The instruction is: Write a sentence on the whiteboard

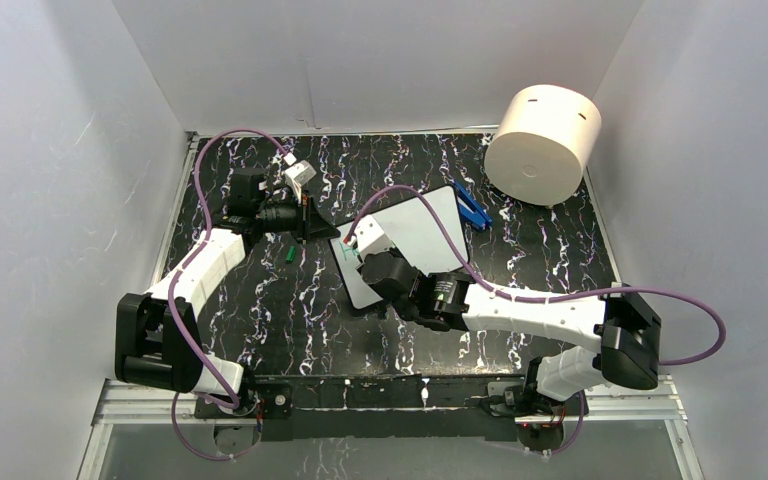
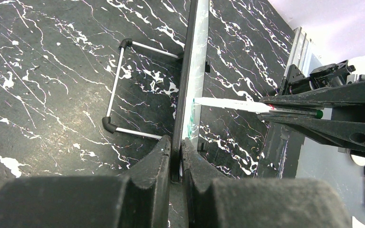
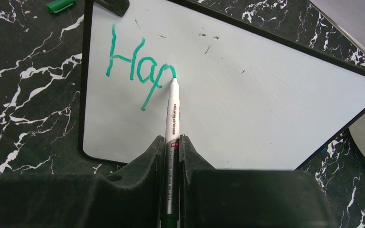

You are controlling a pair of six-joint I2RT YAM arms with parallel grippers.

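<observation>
The whiteboard (image 1: 422, 232) lies tilted mid-table, white with a thin black frame. My left gripper (image 1: 322, 232) is shut on its left edge; the left wrist view shows the board edge-on (image 2: 196, 71) between the closed fingers (image 2: 177, 142). My right gripper (image 3: 171, 138) is shut on a white marker (image 3: 173, 111), and it hovers over the board's left part in the top view (image 1: 362, 262). The marker's tip touches the board at the end of the teal-green sentence (image 3: 138, 71), which reads "Hap". The lettering also shows in the left wrist view (image 2: 190, 118).
A big cream cylinder (image 1: 543, 143) lies at the back right. A blue object (image 1: 472, 207) sits just right of the board. A green marker cap (image 1: 289, 254) lies left of the board. The board's wire stand (image 2: 116, 90) rests on the black marbled table. White walls surround the table.
</observation>
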